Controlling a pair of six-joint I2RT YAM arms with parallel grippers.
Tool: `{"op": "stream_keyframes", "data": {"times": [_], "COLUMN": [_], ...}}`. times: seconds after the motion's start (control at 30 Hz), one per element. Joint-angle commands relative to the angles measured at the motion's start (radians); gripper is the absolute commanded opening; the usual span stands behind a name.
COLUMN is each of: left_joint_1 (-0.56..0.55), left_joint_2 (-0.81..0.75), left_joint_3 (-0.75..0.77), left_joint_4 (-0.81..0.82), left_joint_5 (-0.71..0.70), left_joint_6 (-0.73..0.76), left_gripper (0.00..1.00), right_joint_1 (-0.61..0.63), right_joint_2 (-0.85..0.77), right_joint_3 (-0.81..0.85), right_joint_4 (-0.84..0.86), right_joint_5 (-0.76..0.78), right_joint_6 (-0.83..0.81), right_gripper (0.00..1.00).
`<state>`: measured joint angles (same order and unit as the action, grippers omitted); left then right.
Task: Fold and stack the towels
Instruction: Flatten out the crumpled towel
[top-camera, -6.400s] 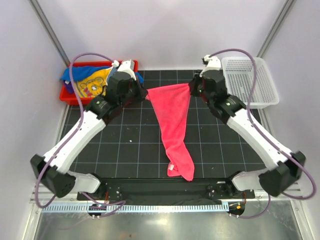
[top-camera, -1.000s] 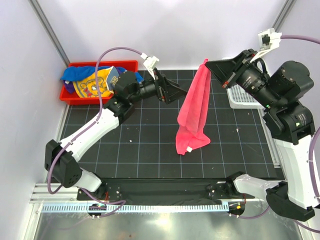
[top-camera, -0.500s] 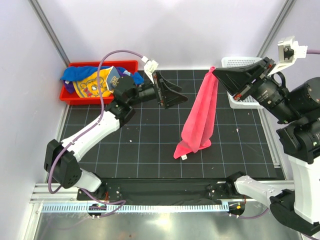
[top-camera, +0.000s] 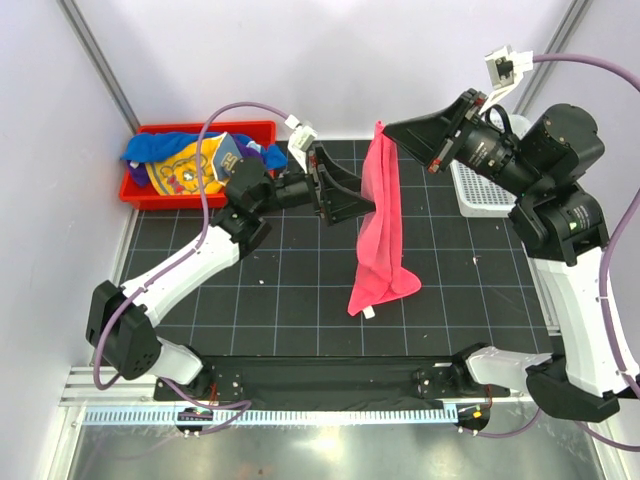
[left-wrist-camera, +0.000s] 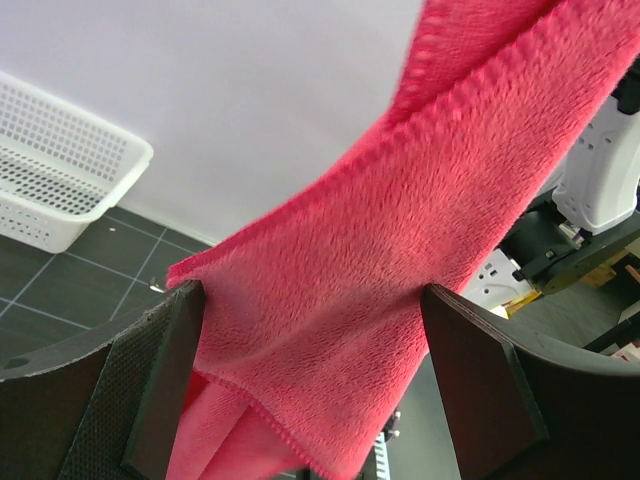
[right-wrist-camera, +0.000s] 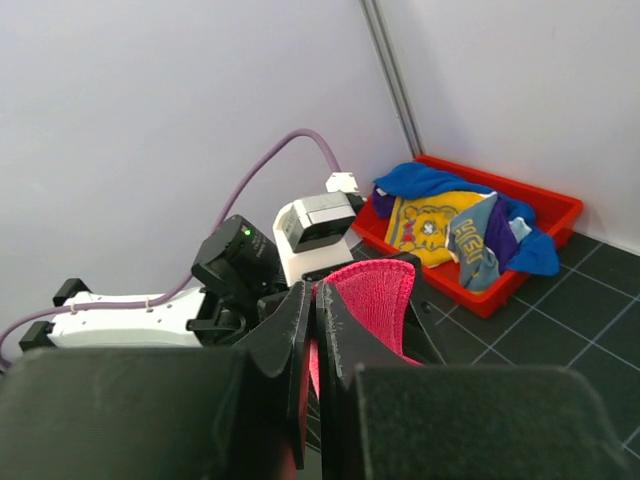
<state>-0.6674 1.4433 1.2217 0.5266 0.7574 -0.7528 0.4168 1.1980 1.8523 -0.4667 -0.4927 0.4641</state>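
One pink towel (top-camera: 378, 230) hangs pinched in the right claw (top-camera: 386, 129), the left claw (top-camera: 358, 200) gaping around its edge

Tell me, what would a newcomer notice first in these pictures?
A pink towel hangs over the middle of the black mat, pinched at its top by the right pincer, its lower end crumpled there. The left pincer stands open around the cloth, and a red bin of bright towels sits back left.

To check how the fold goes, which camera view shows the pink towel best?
The top external view: the pink towel hangs whole from the right jaws. The left wrist shows only close-up pile between open jaws; the right wrist, one pinched corner.
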Motion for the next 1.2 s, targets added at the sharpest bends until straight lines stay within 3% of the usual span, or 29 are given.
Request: {"op": "stream_keyframes", "data": {"times": [0.0, 0.3, 0.7, 1.17], "left_joint_1": [-0.001, -0.001, -0.001, 0.000], "left_joint_2": [-0.046, -0.080, -0.127, -0.185], "left_joint_3": [0.022, 0.009, -0.024, -0.060], "left_joint_4": [0.046, -0.020, -0.060, -0.134], "left_joint_5": [0.022, -0.013, -0.026, -0.072], "left_joint_6": [0.004, 0.046, 0.081, 0.147], "left_gripper": [0.93, 0.87, 0.61, 0.50], "right_joint_1": [-0.001, -0.001, -0.001, -0.001], "right_joint_2": [-0.028, -0.020, -0.002, 0.006], "right_joint_3": [0.028, 0.036, 0.094, 0.136], "right_joint_4": [0.109, 0.115, 0.068, 0.007], "right_joint_5": [-0.073, -0.066, -0.049, -0.007], "right_joint_6": [0.051, 0.056, 0.031, -0.011], "right_gripper": [0.01, 0.01, 0.01, 0.01]}}
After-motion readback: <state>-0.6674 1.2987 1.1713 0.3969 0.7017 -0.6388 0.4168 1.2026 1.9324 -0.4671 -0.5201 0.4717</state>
